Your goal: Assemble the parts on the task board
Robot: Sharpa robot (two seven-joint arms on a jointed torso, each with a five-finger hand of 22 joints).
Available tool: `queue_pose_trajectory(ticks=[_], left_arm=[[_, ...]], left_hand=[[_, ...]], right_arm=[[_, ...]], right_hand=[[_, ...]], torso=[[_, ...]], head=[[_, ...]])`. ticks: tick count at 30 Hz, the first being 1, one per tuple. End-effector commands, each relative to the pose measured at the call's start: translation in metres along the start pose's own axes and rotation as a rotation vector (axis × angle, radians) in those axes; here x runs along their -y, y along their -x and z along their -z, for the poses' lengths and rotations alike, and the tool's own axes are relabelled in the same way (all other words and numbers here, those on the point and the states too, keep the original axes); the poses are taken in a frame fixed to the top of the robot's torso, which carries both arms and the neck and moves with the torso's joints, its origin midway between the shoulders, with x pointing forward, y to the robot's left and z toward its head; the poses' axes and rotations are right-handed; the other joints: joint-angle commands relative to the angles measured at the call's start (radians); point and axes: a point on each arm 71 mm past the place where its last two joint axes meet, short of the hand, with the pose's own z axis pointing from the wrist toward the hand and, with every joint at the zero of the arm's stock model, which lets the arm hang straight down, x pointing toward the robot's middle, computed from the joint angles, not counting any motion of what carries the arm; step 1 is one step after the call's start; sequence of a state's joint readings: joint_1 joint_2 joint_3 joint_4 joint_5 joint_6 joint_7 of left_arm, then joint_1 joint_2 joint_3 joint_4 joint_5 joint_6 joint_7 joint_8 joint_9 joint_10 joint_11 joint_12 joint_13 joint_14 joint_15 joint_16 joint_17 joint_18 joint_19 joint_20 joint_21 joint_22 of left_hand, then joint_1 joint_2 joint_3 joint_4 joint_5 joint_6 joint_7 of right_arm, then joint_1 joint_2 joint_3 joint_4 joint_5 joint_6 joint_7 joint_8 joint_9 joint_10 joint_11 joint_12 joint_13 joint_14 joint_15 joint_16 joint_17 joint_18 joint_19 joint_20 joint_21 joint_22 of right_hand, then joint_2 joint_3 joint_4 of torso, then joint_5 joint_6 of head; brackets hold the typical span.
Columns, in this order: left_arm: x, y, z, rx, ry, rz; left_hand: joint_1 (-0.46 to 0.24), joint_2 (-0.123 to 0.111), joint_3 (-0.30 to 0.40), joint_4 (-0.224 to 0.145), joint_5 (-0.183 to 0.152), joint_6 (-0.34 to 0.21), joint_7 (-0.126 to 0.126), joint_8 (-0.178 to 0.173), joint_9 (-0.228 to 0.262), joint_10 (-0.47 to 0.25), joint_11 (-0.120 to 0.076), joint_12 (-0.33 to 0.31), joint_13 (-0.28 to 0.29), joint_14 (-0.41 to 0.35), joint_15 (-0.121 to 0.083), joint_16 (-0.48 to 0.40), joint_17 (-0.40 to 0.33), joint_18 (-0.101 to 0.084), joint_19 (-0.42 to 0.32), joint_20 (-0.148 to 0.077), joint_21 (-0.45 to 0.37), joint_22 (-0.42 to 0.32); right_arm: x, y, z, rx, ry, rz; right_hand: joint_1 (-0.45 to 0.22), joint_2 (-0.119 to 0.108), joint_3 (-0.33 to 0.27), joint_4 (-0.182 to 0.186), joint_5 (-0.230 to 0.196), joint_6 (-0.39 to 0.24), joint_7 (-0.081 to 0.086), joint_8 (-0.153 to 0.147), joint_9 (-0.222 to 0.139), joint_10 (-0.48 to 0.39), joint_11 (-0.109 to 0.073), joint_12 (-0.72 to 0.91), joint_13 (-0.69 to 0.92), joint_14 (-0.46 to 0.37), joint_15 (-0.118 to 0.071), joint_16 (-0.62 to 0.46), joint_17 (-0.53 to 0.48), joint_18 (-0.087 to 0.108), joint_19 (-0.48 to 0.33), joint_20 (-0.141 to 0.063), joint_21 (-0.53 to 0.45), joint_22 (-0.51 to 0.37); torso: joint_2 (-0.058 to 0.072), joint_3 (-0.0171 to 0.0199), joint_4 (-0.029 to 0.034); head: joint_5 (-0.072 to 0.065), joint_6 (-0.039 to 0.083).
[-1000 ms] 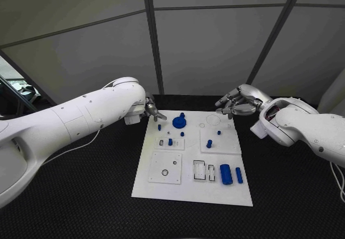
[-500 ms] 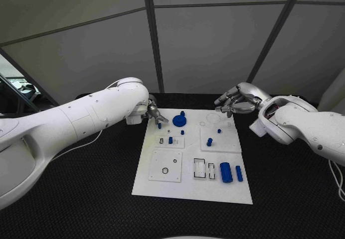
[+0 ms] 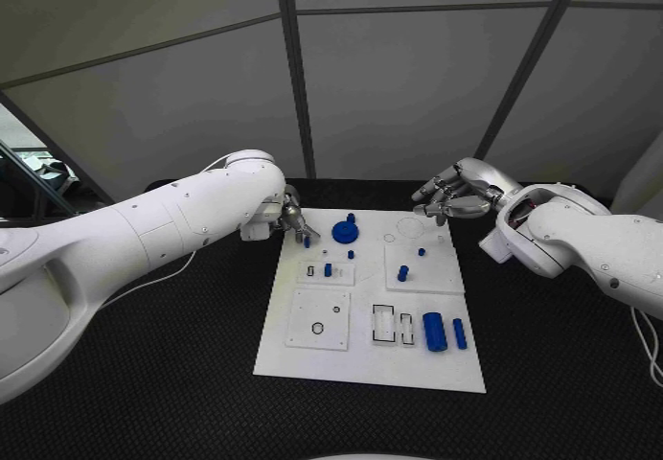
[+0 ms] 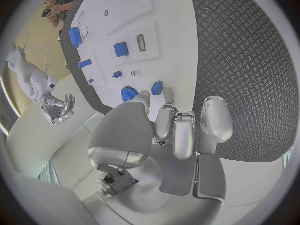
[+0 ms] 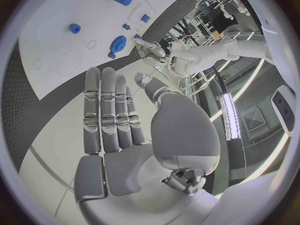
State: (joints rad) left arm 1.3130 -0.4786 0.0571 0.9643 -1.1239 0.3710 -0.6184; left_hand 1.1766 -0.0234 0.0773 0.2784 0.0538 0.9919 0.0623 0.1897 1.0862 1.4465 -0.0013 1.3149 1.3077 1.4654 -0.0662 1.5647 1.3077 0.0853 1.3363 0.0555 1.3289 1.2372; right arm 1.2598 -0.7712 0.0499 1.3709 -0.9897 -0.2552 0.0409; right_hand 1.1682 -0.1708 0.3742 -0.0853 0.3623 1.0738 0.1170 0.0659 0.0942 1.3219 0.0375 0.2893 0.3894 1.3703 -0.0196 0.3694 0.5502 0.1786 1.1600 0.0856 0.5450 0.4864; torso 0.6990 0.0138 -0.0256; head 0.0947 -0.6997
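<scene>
**Now reaching for the first part at the far left corner of the board**

Now my left hand sits at the far left corner of the task board, fingers curled down together; whether they already pinch anything I cannot tell. In the left wrist view my fingertips are just beside a small blue peg, with the blue gear close by. My right hand hovers off the board's far right corner, fingers straight and together, holding nothing.

Outward, the other parts lie on the white board on the black desk: short pegs mid-board and a large blue cylinder near the front.

I judge the task barely begun, a pick just starting. Next I need to close firmly on that peg, lift it straight, and find its matching hole.
</scene>
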Motion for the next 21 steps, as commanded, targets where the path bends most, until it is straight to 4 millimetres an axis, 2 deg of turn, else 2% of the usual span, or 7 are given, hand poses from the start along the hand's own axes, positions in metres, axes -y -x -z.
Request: queue_pose_trajectory(ticks=[1, 13, 17, 19, 20, 21], left_arm=[[0.0016, -0.0013, 0.0004, -0.018, -0.003, -0.022], [0.0035, -0.0025, 0.0009, -0.018, -0.021, -0.023], [0.0036, -0.0015, 0.0011, -0.007, -0.044, -0.012], [0.0035, -0.0012, 0.0011, -0.006, -0.057, 0.004], [0.0034, -0.001, 0.0012, -0.005, -0.065, 0.017], [0.0033, -0.0007, 0.0013, -0.004, -0.075, 0.031]], left_hand=[[0.011, 0.004, 0.0, -0.008, -0.005, 0.008, 0.001, 0.006, 0.002, 0.006, -0.003, 0.005, 0.161, 0.105, 0.005, 0.005, 0.263, -0.002, 0.002, -0.004, 0.001, 0.0], [0.07, 0.051, 0.025, -0.044, -0.004, 0.006, -0.004, 0.013, 0.013, 0.004, -0.007, 0.003, 0.161, 0.104, 0.003, 0.004, 0.261, -0.001, -0.001, -0.005, -0.001, 0.001], [0.132, 0.093, 0.063, -0.093, -0.003, -0.001, -0.009, 0.014, 0.02, 0.001, -0.012, -0.003, 0.159, 0.104, -0.001, 0.002, 0.259, 0.0, -0.005, -0.008, -0.006, -0.001], [0.173, 0.115, 0.094, -0.131, 0.018, -0.009, -0.011, 0.014, 0.025, 0.0, -0.014, -0.005, 0.158, 0.104, -0.003, 0.001, 0.259, 0.001, -0.005, -0.011, -0.006, 0.0], [0.193, 0.121, 0.111, -0.153, 0.045, -0.014, -0.011, 0.014, 0.028, -0.001, -0.014, -0.006, 0.158, 0.103, -0.004, 0.001, 0.259, 0.001, -0.006, -0.012, -0.007, -0.001], [0.205, 0.124, 0.128, -0.173, 0.089, -0.02, -0.006, 0.014, 0.032, -0.002, -0.014, -0.007, 0.157, 0.104, -0.003, 0.002, 0.259, 0.0, -0.007, -0.013, -0.008, 0.0]], right_arm=[[-0.0013, 0.0005, -0.0005, -0.002, 0.005, -0.003], [-0.0002, -0.001, -0.0018, -0.018, -0.007, -0.003], [0.0009, -0.0013, -0.0027, -0.023, -0.014, -0.003], [0.0013, -0.0013, -0.0028, -0.024, -0.016, -0.003], [0.0015, -0.0013, -0.0029, -0.025, -0.017, -0.003], [0.0018, -0.0012, -0.0029, -0.026, -0.018, -0.002]], right_hand=[[-0.006, 0.003, 0.0, 0.006, 0.003, -0.004, -0.001, -0.002, -0.001, -0.004, -0.002, -0.004, 0.001, -0.004, 0.0, -0.003, 0.001, 0.003, 0.001, 0.004, -0.006, -0.002], [-0.004, 0.004, 0.002, 0.004, 0.004, -0.004, -0.001, -0.001, -0.001, -0.005, -0.002, -0.005, 0.002, -0.004, -0.001, -0.005, 0.002, 0.003, 0.001, 0.004, -0.007, -0.002], [-0.004, 0.004, 0.002, 0.004, 0.004, -0.004, -0.001, -0.001, -0.001, -0.005, -0.002, -0.005, 0.002, -0.004, -0.001, -0.005, 0.002, 0.003, 0.001, 0.004, -0.007, -0.002], [-0.004, 0.004, 0.002, 0.004, 0.004, -0.004, -0.001, -0.001, -0.001, -0.005, -0.002, -0.005, 0.002, -0.004, -0.001, -0.005, 0.002, 0.003, 0.001, 0.004, -0.007, -0.002], [-0.004, 0.004, 0.002, 0.004, 0.004, -0.004, -0.001, -0.001, -0.001, -0.005, -0.002, -0.005, 0.002, -0.004, -0.001, -0.005, 0.002, 0.003, 0.001, 0.004, -0.007, -0.002], [-0.004, 0.004, 0.002, 0.004, 0.004, -0.004, -0.001, -0.001, -0.001, -0.005, -0.002, -0.005, 0.002, -0.004, -0.001, -0.005, 0.002, 0.003, 0.001, 0.004, -0.007, -0.002]], torso=[[0.0, -0.0001, 0.0004], [0.0, 0.0003, 0.0005], [0.0, -0.0004, -0.0002], [0.0, -0.0002, -0.0001], [0.0, 0.0, 0.0003], [0.0, 0.0002, 0.0008]], head=[[0.0, -0.001], [-0.002, 0.002], [-0.004, 0.002], [-0.003, 0.002], [-0.004, 0.001], [-0.004, 0.001]])
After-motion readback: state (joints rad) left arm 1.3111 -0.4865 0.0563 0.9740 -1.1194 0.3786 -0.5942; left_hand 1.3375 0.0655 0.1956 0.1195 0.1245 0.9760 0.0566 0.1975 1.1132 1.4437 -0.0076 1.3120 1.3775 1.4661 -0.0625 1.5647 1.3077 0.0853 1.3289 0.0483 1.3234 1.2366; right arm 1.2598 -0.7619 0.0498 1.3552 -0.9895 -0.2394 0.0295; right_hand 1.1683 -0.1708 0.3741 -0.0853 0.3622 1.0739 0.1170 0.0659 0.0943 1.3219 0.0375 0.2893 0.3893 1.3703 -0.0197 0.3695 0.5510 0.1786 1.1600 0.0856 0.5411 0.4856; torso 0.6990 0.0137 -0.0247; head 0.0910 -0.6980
